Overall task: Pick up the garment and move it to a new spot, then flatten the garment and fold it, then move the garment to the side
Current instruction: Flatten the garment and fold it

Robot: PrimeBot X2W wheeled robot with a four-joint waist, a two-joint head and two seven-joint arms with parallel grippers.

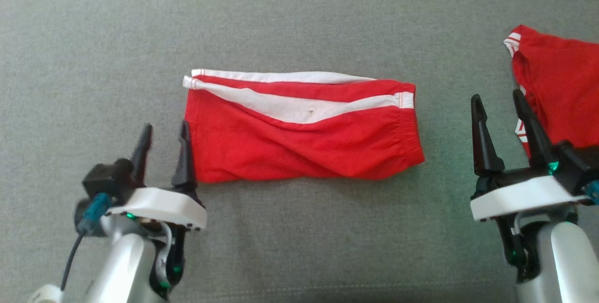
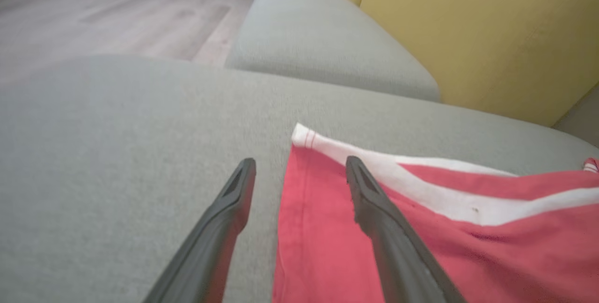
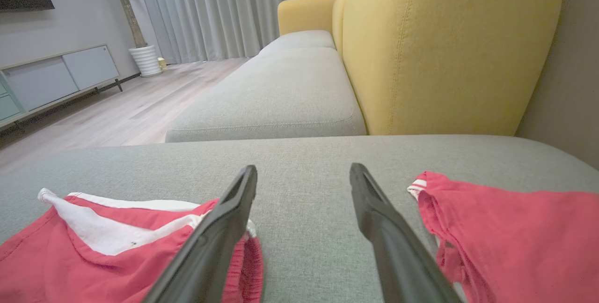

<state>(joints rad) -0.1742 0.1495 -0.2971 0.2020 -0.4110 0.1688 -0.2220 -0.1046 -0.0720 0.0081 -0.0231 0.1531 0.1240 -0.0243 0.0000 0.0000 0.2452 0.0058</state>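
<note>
The red garment (image 1: pixel 299 129) lies folded flat in the middle of the grey cushion (image 1: pixel 299 22), so folding looks done and only the move aside seems left. The left gripper (image 1: pixel 166 127) stands at its left edge, jaws spread and empty, perhaps brushing the cloth; the right gripper (image 1: pixel 496 94), likewise spread and empty, hangs beside a second red garment (image 1: pixel 557 83).

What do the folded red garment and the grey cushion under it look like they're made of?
Garment: soft matte knit cloth, probably cotton, judging by its loose creases and gathered edge. Cushion: matte woven upholstery fabric, its fine flecked weave showing; fibre unclear.
</note>
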